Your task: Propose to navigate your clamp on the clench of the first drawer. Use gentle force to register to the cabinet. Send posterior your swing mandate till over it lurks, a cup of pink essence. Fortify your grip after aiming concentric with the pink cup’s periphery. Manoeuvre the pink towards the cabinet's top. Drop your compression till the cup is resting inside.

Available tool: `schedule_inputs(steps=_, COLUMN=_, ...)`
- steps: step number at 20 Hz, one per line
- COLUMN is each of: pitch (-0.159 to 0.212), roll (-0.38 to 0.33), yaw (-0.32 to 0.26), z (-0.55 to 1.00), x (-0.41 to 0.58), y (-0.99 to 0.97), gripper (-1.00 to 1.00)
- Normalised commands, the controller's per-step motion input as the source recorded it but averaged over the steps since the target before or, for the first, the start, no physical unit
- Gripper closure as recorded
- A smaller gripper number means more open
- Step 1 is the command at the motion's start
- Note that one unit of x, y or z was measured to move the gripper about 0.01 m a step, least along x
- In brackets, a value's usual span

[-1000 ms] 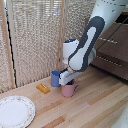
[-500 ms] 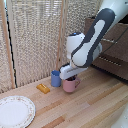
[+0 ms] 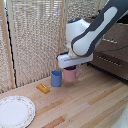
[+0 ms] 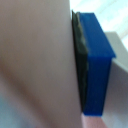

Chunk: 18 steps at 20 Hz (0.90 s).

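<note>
The pincer [image 3: 71,66] sits over the pink cup [image 3: 70,75], one blue finger [image 4: 95,65] pressed flat against its wall, pinching it.

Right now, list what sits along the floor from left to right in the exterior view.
White plate → small yellow block → blue cup → cabinet.

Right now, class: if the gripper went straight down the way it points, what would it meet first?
The table top: the gripper already holds the pink cup by its rim, and the wrist view shows a blue finger against pink. Exact depth is unclear.
</note>
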Motion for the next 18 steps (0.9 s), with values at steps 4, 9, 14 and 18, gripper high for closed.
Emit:
schedule_inputs(steps=4, pitch=0.0, roll=0.0, yaw=-0.3, z=0.82, x=0.053, y=0.01, gripper=1.0)
schedule_inputs(steps=9, pitch=0.019, roll=0.036, yaw=-0.264, z=0.7, x=0.183, y=0.09, gripper=1.0)
schedule_inputs(steps=14, pitch=0.066, roll=0.087, yaw=-0.216, z=0.59, x=0.362, y=0.16, gripper=1.0)
schedule_inputs(steps=18, pitch=0.072, roll=0.172, yaw=-0.238, z=0.44, x=0.185, y=0.11, gripper=1.0)
